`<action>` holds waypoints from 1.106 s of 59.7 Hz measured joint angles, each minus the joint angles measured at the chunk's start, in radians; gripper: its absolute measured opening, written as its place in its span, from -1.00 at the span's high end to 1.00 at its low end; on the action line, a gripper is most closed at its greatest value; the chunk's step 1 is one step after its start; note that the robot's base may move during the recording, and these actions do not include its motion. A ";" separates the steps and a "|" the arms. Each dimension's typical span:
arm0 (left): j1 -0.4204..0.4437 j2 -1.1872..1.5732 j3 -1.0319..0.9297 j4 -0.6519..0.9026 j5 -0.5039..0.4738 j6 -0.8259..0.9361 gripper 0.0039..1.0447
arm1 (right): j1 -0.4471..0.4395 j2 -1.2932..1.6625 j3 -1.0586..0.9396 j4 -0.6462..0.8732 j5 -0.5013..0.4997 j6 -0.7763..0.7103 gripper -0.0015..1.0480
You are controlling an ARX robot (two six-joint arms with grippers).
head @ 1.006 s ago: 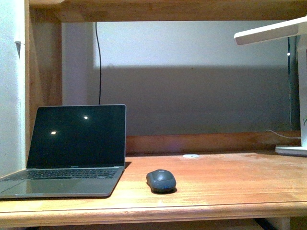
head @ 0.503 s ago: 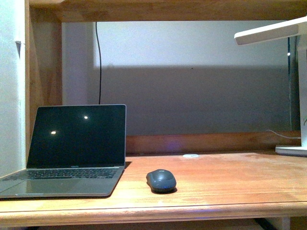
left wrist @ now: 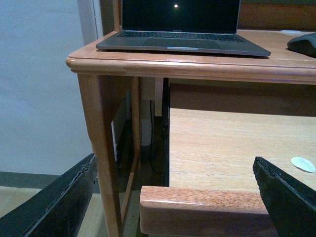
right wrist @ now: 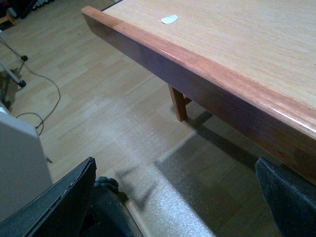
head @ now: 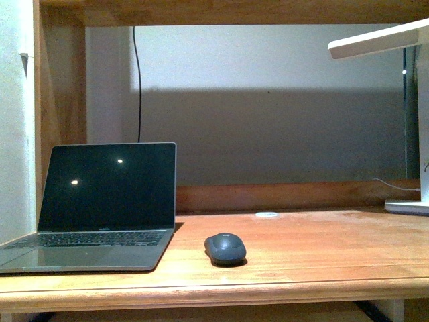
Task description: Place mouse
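L gripper (left wrist: 174,165): fingers (left wrist: 59,207) spread wide, nothing held, low in front of desk (left wrist: 197,66), facing lower shelf (left wrist: 222,138). R gripper (right wrist: 175,163): jaws wide too, empty, over floor (right wrist: 98,98) beside shelf edge. On desk nr front edge: mouse (head: 225,249), just right of laptop (head: 100,208), not touching it, well apart from both grippers. Laptop open, screen dark. White disc (head: 267,215) further back, behind mouse. Lamp (head: 379,41) far right. Cable (head: 139,80) down back wall
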 joint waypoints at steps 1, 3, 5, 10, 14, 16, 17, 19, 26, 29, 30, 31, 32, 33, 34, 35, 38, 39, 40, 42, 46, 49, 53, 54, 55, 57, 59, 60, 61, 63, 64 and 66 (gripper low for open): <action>0.000 0.000 0.000 0.000 0.000 0.000 -0.86 | 0.013 0.008 -0.003 0.018 0.012 0.010 -0.86; 0.000 0.000 0.000 0.000 0.000 0.000 -0.86 | 0.037 0.024 -0.007 0.052 0.036 0.034 -0.86; 0.000 0.000 0.000 0.000 0.000 0.000 -0.86 | 0.056 0.037 -0.009 0.080 0.053 0.047 -0.86; 0.000 0.000 0.000 0.000 0.000 0.000 -0.86 | 0.109 0.071 -0.013 0.150 0.093 0.089 -0.86; 0.000 0.000 0.000 0.000 0.000 0.000 -0.86 | 0.154 0.103 -0.013 0.205 0.129 0.120 -0.86; 0.000 0.000 0.000 0.000 0.000 0.000 -0.86 | 0.174 0.117 -0.012 0.225 0.143 0.129 -0.86; 0.000 0.000 0.000 0.000 0.000 0.000 -0.86 | 0.180 0.123 -0.012 0.231 0.148 0.131 -0.86; 0.000 0.000 0.000 0.000 0.000 0.000 -0.86 | 0.206 0.140 -0.012 0.252 0.166 0.144 -0.86; 0.000 0.000 0.000 0.000 0.000 0.000 -0.86 | 0.266 0.196 -0.008 0.302 0.210 0.168 -0.86; 0.000 0.000 0.000 0.000 0.000 0.000 -0.86 | 0.289 0.215 0.000 0.322 0.224 0.175 -0.86; 0.000 0.000 0.000 0.000 0.000 0.000 -0.86 | 0.298 0.222 0.004 0.330 0.231 0.177 -0.86; 0.000 0.000 0.000 0.000 0.000 0.000 -0.86 | 0.302 0.227 0.006 0.334 0.233 0.180 -0.86; 0.000 0.000 0.000 0.000 0.000 0.000 -0.86 | 0.311 0.234 0.010 0.342 0.240 0.183 -0.86; 0.000 0.000 0.000 0.000 0.000 0.000 -0.86 | 0.318 0.243 0.013 0.350 0.246 0.187 -0.86; 0.000 0.000 0.000 0.000 0.000 0.000 -0.86 | 0.322 0.247 0.015 0.354 0.248 0.188 -0.86; 0.000 0.000 0.000 0.000 0.000 0.000 -0.86 | 0.329 0.255 0.018 0.361 0.254 0.190 -0.86; 0.000 0.000 0.000 0.000 0.000 0.000 -0.86 | 0.346 0.276 0.024 0.381 0.272 0.195 -0.86; 0.000 0.000 0.000 0.000 0.000 0.000 -0.86 | 0.350 0.280 0.026 0.385 0.274 0.196 -0.86; 0.000 0.000 0.000 0.000 0.000 0.000 -0.86 | 0.356 0.288 0.029 0.391 0.279 0.198 -0.86; 0.000 0.000 0.000 0.000 0.000 0.000 -0.86 | 0.366 0.301 0.034 0.402 0.291 0.199 -0.86; 0.000 0.000 0.000 0.000 0.000 0.000 -0.86 | 0.382 0.334 0.046 0.426 0.310 0.206 -0.86; 0.000 0.000 0.000 0.000 0.000 0.000 -0.86 | 0.394 0.360 0.058 0.446 0.325 0.215 -0.86; 0.000 0.000 0.000 0.000 0.000 0.000 -0.86 | 0.408 0.390 0.071 0.467 0.333 0.226 -0.86; 0.000 0.000 0.000 0.000 0.000 0.000 -0.86 | 0.412 0.400 0.074 0.475 0.338 0.228 -0.86; 0.000 0.000 0.000 0.000 0.000 0.000 -0.86 | 0.415 0.405 0.076 0.478 0.341 0.228 -0.86; 0.000 0.000 0.000 0.000 0.000 0.000 -0.86 | 0.425 0.425 0.084 0.491 0.350 0.231 -0.86; 0.000 0.000 0.000 0.000 0.000 0.000 -0.86 | 0.431 0.441 0.091 0.500 0.356 0.233 -0.86; 0.000 0.000 0.000 0.000 0.000 0.000 -0.86 | 0.433 0.446 0.093 0.503 0.360 0.233 -0.86; 0.000 0.000 0.000 0.000 0.000 0.000 -0.86 | 0.436 0.456 0.099 0.508 0.366 0.235 -0.86; 0.000 0.000 0.000 0.000 0.000 0.000 -0.86 | 0.441 0.470 0.107 0.515 0.374 0.239 -0.86; 0.000 0.000 0.000 0.000 0.000 0.000 -0.86 | 0.444 0.480 0.112 0.520 0.379 0.240 -0.86; 0.000 0.000 0.000 0.000 0.000 0.000 -0.86 | 0.449 0.499 0.124 0.532 0.389 0.247 -0.86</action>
